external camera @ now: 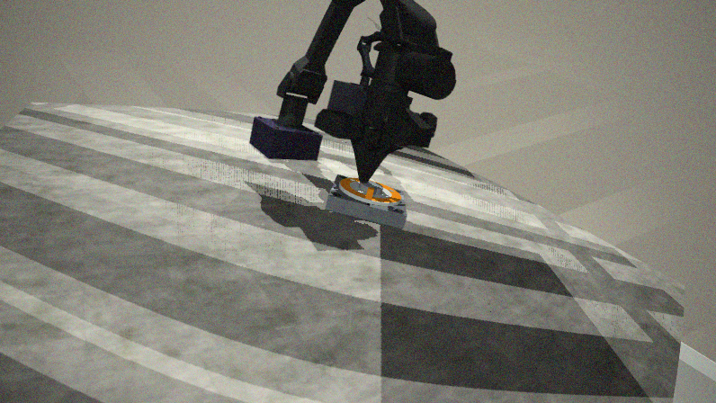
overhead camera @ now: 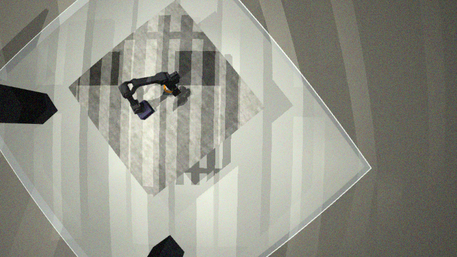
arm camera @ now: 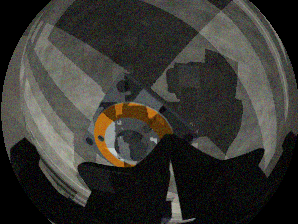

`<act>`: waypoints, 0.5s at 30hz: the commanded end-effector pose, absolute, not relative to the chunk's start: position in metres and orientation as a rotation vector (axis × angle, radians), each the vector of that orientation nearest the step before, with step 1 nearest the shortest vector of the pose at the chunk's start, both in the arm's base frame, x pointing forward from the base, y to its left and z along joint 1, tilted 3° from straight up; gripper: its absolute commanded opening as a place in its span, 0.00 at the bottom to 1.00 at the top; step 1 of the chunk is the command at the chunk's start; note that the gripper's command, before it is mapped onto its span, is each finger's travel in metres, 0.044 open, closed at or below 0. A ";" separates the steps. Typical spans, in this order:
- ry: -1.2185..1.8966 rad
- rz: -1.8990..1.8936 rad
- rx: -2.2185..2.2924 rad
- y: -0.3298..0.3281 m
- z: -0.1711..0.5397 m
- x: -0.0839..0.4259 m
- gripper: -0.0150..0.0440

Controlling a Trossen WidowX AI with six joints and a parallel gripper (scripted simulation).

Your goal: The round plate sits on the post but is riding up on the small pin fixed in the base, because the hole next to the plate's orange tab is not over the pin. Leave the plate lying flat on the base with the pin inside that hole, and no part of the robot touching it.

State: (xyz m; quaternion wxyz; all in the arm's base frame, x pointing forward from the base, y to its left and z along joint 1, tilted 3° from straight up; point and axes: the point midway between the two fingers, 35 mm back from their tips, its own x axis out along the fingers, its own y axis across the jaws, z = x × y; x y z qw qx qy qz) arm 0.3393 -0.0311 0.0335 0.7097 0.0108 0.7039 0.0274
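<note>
On the grey base (external camera: pixel 364 210), the orange-ringed plate (external camera: pixel 371 192) sits under the gripper (external camera: pixel 364 178), whose fingers are pressed together on nothing, tip at the plate's inner rim; striped floor (external camera: pixel 200 280) lies around the base.

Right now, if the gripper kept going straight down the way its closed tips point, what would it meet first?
The round plate. The gripper, shut on nothing, points down at the plate's top face near the orange tab, on the grey base. The tips look at or just above the surface; actual contact can't be told.
</note>
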 end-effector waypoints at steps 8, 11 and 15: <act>1.544 0.055 0.026 -0.033 0.061 0.338 0.25; 1.544 0.055 0.026 -0.033 0.061 0.338 0.25; 1.544 0.055 0.026 -0.033 0.061 0.338 0.25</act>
